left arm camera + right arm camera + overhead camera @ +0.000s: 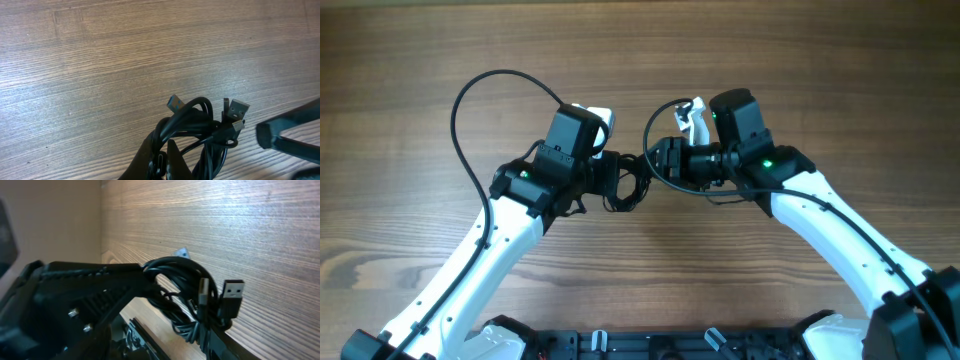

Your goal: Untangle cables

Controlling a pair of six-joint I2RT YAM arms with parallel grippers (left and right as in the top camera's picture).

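The bench (420,60) is pale brown wood with a fine, straight grain running along its length. About its middle, well away from every edge, the cables (625,187) form a small knotted clump of thin, glossy black cord, its loops overlapping and crossing between the two arms. The clump hangs clear of the wood, held up by the left pincer.

The left pincer (608,180) is closed tight on the clump. In the left wrist view its dark, matte fingers (172,162) meet around several strands at the bottom of the picture.

Two flat rectangular plugs stand up from the knot. One has a blue insert (175,103). The other is a metal shell (235,111) on a black moulded grip.

The right pincer (658,160) is just beside the clump on the opposite side. From the left wrist it shows as angular black bars. It stands part open; whether it touches any cord cannot be told.

A thin black lead (462,120) arcs in a smooth open curve from the left arm.
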